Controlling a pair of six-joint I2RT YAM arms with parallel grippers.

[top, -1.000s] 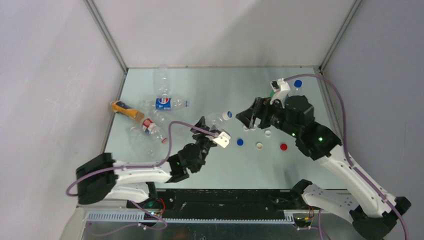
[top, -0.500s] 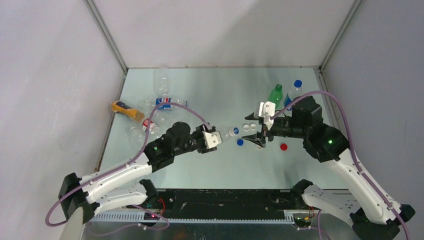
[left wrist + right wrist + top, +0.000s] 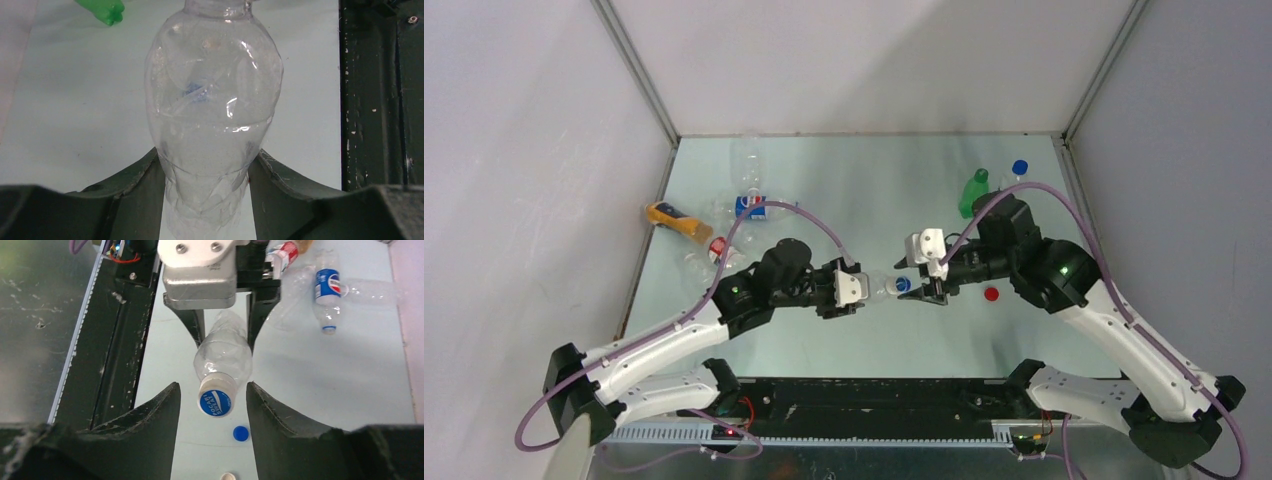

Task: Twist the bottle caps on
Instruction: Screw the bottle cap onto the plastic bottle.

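1. Left gripper point(image 3: 206, 170) is clamped on the clear bottle point(image 3: 212, 100), held sideways with its neck toward 3 o'clock.
2. Right gripper point(image 3: 210, 387) is spread, fingers point(image 3: 155, 415) either side of the blue-white cap point(image 3: 216, 401), not touching as far as I can tell.
3. Green bottle point(image 3: 973, 192) sits at 1 o'clock from there.

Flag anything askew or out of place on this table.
Several bottles lie tipped on their sides at the left, the orange bottle among them. A red cap and a blue cap lie loose in the middle.
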